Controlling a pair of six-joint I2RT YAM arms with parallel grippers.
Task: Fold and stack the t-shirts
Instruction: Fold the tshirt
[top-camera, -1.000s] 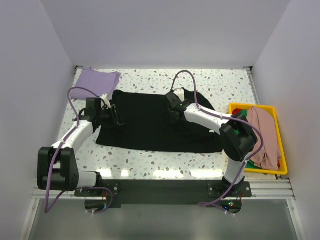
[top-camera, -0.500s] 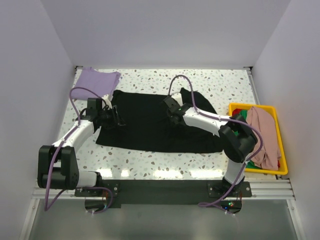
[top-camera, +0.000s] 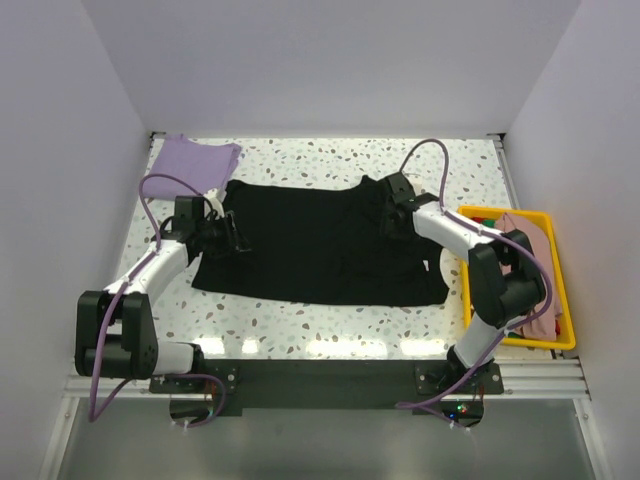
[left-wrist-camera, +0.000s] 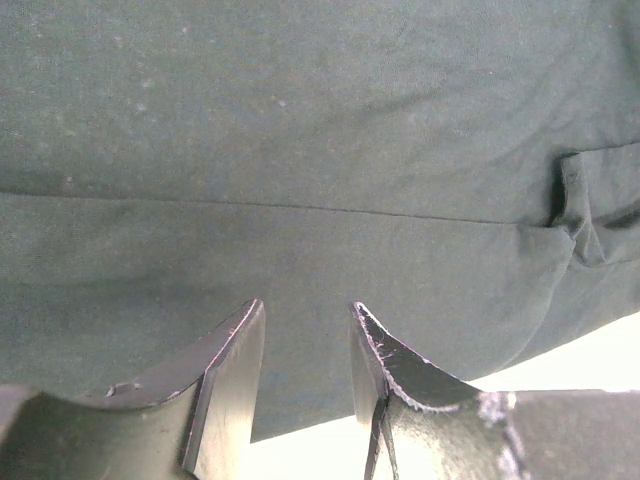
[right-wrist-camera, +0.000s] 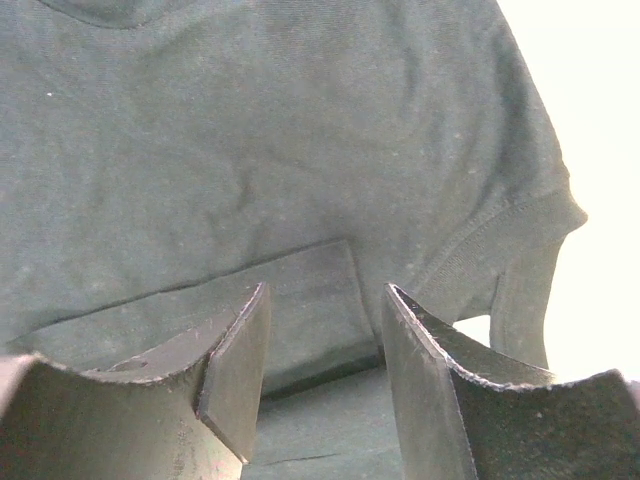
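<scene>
Bright, even light above; wrist views duller.
Glare streaks the speckled white tabletop (top-camera: 300, 165) along the near edge; close up, the black cloth t-shirt (left-wrist-camera: 300, 150) looks washed grey-green.

Readable text, labels, brands, numbers, signs: none in any view

Black t-shirt (top-camera: 310, 250), table centre: plain cloth, no print or tag legible, same in both wrist views

Lavender t-shirt (top-camera: 190, 158), 11 o'clock: plain, nothing legible

Yellow bin (top-camera: 563, 290), 3 o'clock: no marking legible on its rim or walls

Arm housings and base rail, 6 o'clock: any marking too small to tell
</scene>
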